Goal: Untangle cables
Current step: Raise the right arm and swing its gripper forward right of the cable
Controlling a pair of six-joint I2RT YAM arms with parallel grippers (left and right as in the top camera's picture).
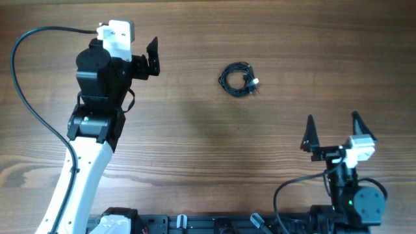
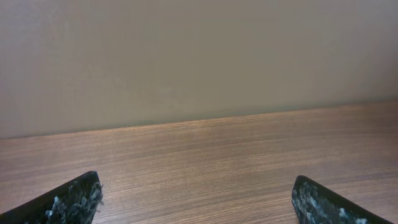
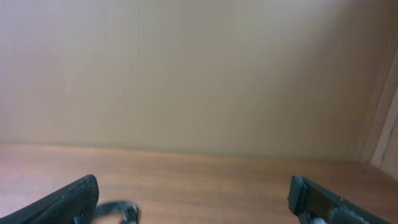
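The cables (image 1: pixel 238 79) lie as a small coil of thin black cord with one white tip (image 1: pixel 256 82), on the wooden table right of centre. My left gripper (image 1: pixel 153 57) hovers open well to the coil's left, with nothing between its fingers (image 2: pixel 68 202). My right gripper (image 1: pixel 333 120) stands open near the front right, short of the coil and a little to its right. In the right wrist view the cables (image 3: pixel 118 210) show blurred at the bottom left, beside the left finger (image 3: pixel 62 202) and apart from it. The left wrist view holds only bare table and wall.
The wooden table (image 1: pixel 195 143) spans the whole view. A thick black arm cable (image 1: pixel 29 97) loops at the far left. Another arm cable (image 1: pixel 292 188) curls by the right arm's base. A pale wall (image 2: pixel 199 62) rises behind the table's far edge.
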